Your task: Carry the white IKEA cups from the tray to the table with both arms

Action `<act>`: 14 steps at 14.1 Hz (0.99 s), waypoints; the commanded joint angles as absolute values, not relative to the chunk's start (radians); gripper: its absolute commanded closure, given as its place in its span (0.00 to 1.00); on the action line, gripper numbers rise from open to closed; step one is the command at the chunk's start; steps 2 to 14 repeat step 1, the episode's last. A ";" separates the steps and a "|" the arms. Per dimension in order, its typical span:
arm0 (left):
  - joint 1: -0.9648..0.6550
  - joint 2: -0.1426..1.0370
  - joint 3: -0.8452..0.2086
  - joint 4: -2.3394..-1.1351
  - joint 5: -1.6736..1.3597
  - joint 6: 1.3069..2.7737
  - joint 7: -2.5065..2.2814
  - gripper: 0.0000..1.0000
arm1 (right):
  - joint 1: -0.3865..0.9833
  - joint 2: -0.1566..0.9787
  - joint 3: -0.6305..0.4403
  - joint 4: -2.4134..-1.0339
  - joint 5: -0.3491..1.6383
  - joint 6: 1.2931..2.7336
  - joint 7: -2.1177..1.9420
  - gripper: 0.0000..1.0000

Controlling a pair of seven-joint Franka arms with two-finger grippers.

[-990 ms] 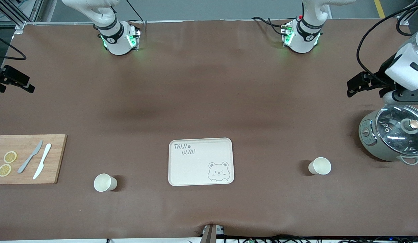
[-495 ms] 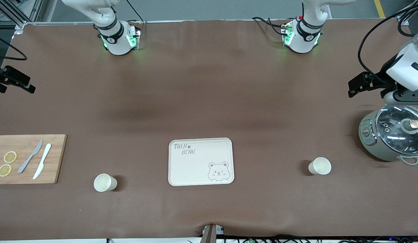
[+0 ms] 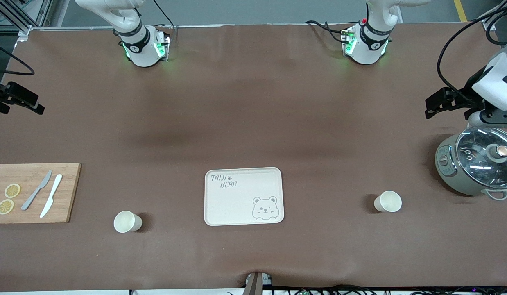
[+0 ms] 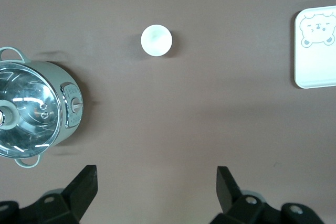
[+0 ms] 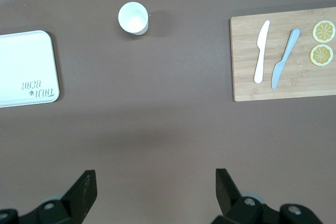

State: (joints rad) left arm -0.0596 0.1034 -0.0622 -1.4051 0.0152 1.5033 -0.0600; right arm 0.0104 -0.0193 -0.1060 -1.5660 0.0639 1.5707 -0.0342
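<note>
Two white cups stand upright on the brown table. One cup (image 3: 127, 221) is between the tray and the cutting board and also shows in the right wrist view (image 5: 133, 18). The other cup (image 3: 388, 201) is between the tray and the pot and also shows in the left wrist view (image 4: 156, 40). My left gripper (image 3: 441, 102) (image 4: 156, 174) is open and empty, high over bare table beside the pot. My right gripper (image 3: 18, 100) (image 5: 155, 178) is open and empty, high over the table at the right arm's end.
A cream tray with a bear drawing (image 3: 243, 196) lies between the cups. A wooden cutting board (image 3: 34, 192) with two knives and lemon slices lies at the right arm's end. A grey pot with a glass lid (image 3: 476, 166) stands at the left arm's end.
Both grippers have stayed about where they were. The cups and the tray have not moved.
</note>
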 commanded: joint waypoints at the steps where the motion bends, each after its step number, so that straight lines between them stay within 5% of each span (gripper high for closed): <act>1: -0.054 0.094 -0.067 -1.417 0.028 1.520 -0.044 0.00 | 0.003 -0.015 -0.098 -1.557 0.058 1.563 -0.044 0.00; 14: -0.054 0.094 -0.067 -1.417 0.028 1.520 -0.044 0.00 | 0.003 -0.015 -0.098 -1.557 0.058 1.563 -0.044 0.00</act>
